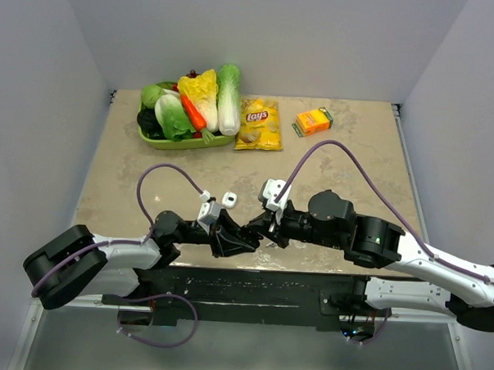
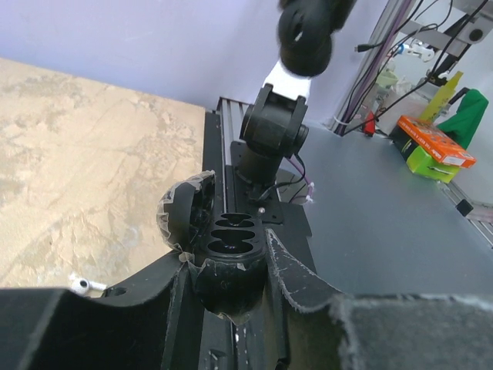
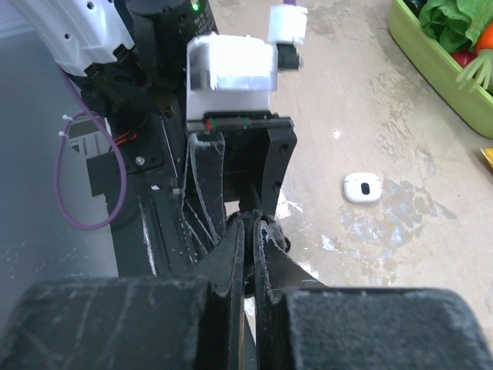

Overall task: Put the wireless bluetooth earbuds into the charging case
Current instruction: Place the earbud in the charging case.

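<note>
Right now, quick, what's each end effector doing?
Left end effector: closed on the open charging case.
Right end effector: closed; whether it pinches anything cannot be told.

Charging case (image 2: 231,258): black, rounded, glossy. It is clamped between the left fingers (image 2: 296,270), off the worktop, at its near edge. The lid (image 2: 185,212) is hinged open and tipped to one side. The oval recesses (image 2: 233,231) in the body are exposed and dark. Whether the earbuds sit in them cannot be told.
</note>
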Motion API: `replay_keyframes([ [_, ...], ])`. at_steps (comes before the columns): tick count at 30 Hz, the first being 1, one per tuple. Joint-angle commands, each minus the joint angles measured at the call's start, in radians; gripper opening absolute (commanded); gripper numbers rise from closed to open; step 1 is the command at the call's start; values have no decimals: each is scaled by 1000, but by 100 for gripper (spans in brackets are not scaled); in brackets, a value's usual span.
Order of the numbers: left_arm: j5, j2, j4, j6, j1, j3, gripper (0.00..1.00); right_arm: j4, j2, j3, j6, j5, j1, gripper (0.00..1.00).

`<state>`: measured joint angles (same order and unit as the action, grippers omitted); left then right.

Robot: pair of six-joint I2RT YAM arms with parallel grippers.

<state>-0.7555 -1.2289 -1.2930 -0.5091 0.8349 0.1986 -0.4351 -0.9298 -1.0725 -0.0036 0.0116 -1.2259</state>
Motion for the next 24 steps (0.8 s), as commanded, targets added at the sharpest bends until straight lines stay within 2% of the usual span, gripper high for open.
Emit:
replay_keyframes([
  [1, 5, -37, -603, 34, 6, -36, 0, 10, -32, -67, -9, -44, -9, 0],
  [7, -2, -58, -603, 41, 7, -33, 0, -2, -44, -70, -13, -27, -9, 0],
  [14, -2, -52, -571, 38, 6, 50, 0, 41, -24, -46, -4, -13, -11, 0],
  [24, -65, 11, -189, 190, 3, 281, 0, 35, 23, -136, -24, 36, -11, 0],
])
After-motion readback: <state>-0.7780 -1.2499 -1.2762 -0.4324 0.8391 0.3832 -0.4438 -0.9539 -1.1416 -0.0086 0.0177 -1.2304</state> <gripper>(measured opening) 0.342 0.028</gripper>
